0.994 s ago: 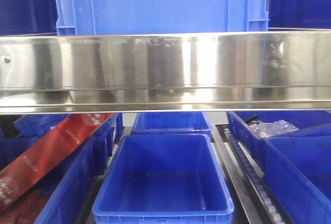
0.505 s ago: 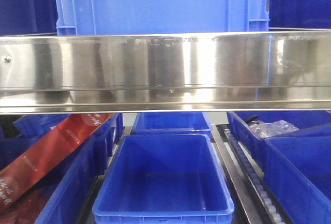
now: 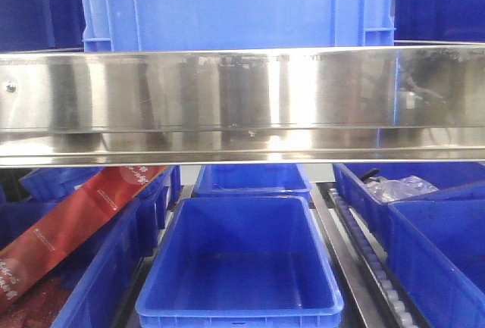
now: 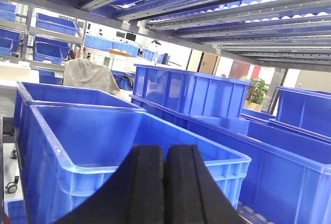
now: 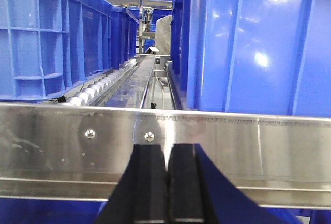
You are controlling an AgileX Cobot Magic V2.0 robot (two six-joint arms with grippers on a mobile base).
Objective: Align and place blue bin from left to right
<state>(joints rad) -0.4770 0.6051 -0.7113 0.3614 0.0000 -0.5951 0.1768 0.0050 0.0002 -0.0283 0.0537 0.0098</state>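
Note:
The blue bin [image 3: 235, 6] stands on the upper shelf in the front view, its ribbed bright wall rising behind the steel rail [image 3: 242, 104]. Neither gripper shows in that view. My left gripper [image 4: 165, 151] is shut with nothing between its black pads, hovering over the near rim of an open blue crate [image 4: 103, 146]. My right gripper [image 5: 166, 149] is also shut and empty, close in front of a steel rail [image 5: 232, 146], level with the gap between two tall blue crates [image 5: 258, 43] [image 5: 51, 32]. I cannot tell which of these is the task's bin.
Below the rail lie several open blue bins, one in the centre [image 3: 239, 267], with a red strip [image 3: 68, 229] across the left ones and a plastic bag [image 3: 402, 188] at the right. A roller track [image 5: 103, 87] runs back between the crates. Shelf rails [image 4: 217, 1] hang overhead.
The bin and rail stand as before; only reflections at the right end of the steel rail shift slightly.

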